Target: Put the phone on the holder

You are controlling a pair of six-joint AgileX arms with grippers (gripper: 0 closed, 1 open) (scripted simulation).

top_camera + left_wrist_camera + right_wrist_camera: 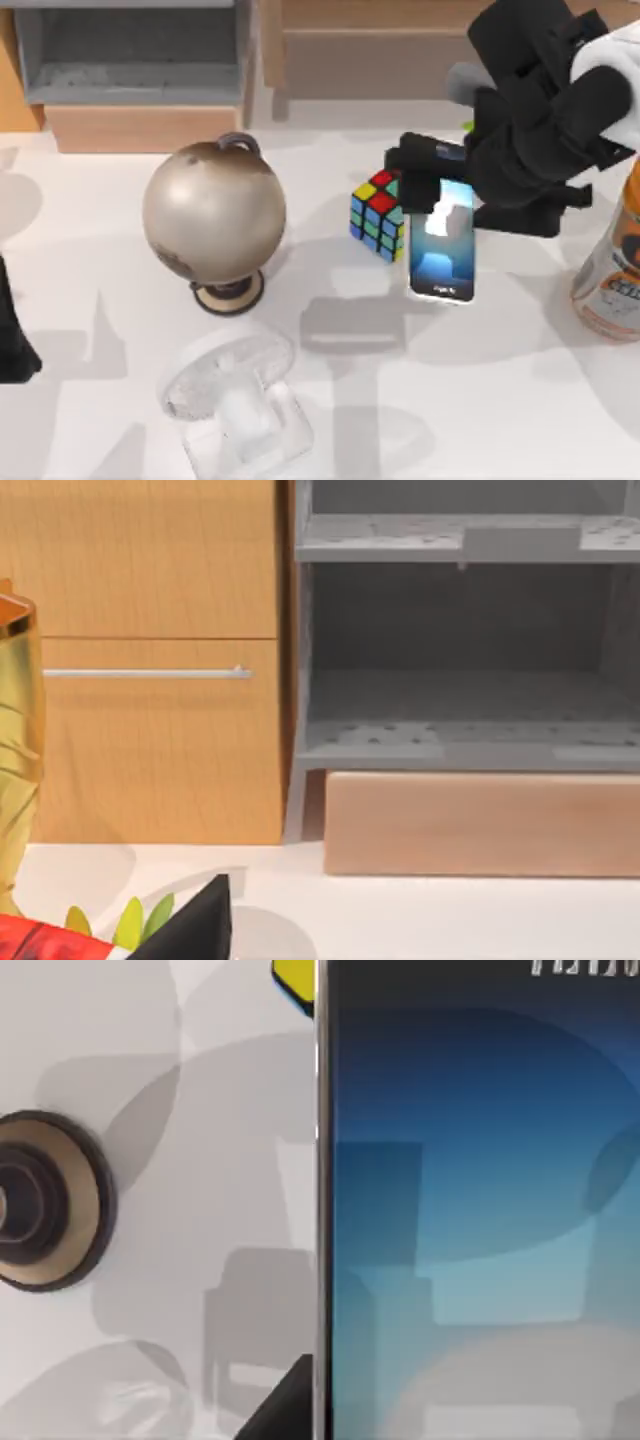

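Note:
The phone (443,240), its blue screen up with a white centre, hangs above the table right of centre and casts a shadow below it. My right gripper (437,180) is shut on its far end. The screen (480,1220) looms large in the right wrist view. The holder (235,405), a translucent white disc on a clear base, stands near the front edge, left of centre and well apart from the phone. My left arm (12,335) is parked at the left edge.
A metallic globe (213,210) on a ring foot (40,1200) stands behind the holder. A colour cube (378,215) sits just left of the phone. An orange-and-white bottle (610,260) stands at the right edge. Wooden cabinets and a grey shelf (460,680) line the back.

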